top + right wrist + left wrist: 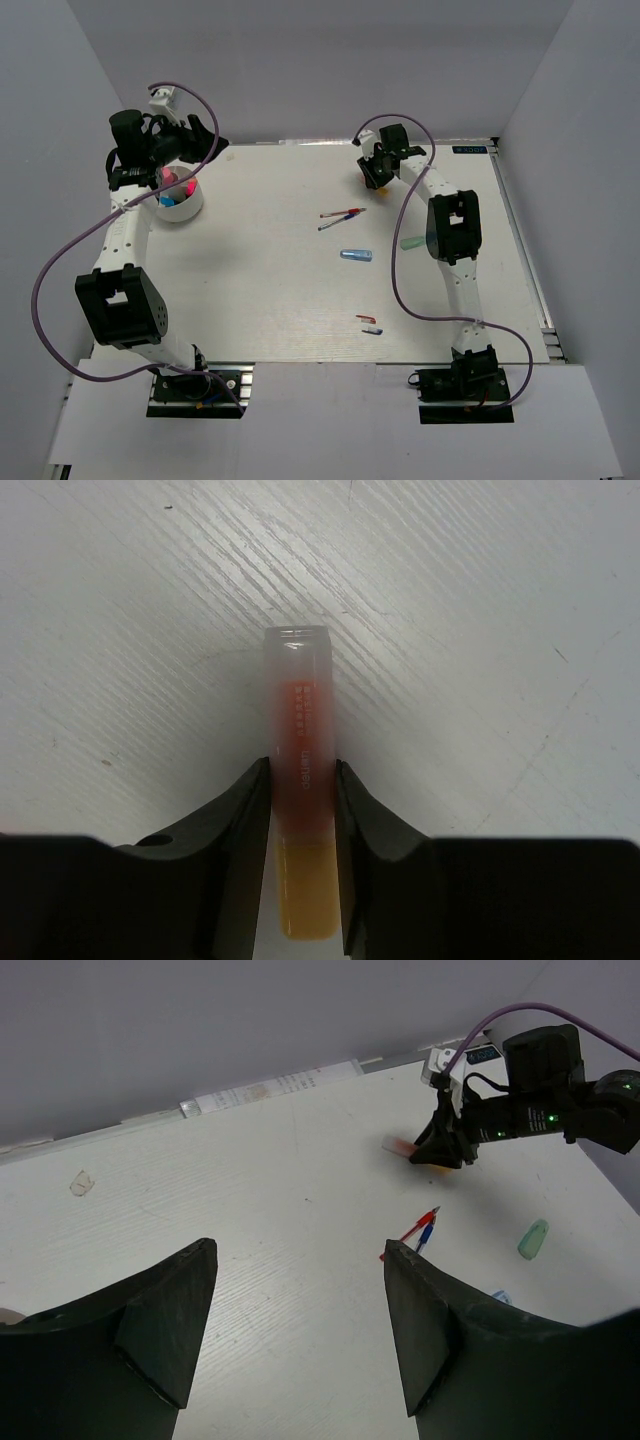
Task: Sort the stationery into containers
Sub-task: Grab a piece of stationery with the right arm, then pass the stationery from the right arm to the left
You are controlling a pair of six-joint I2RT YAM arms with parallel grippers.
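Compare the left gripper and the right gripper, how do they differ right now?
The left gripper is wide open with nothing between its fingers; the right gripper is closed on the orange highlighter. The left gripper is by the white bowl, far left of the table; the right gripper is low at the far edge, right of centre. Both have black fingers.
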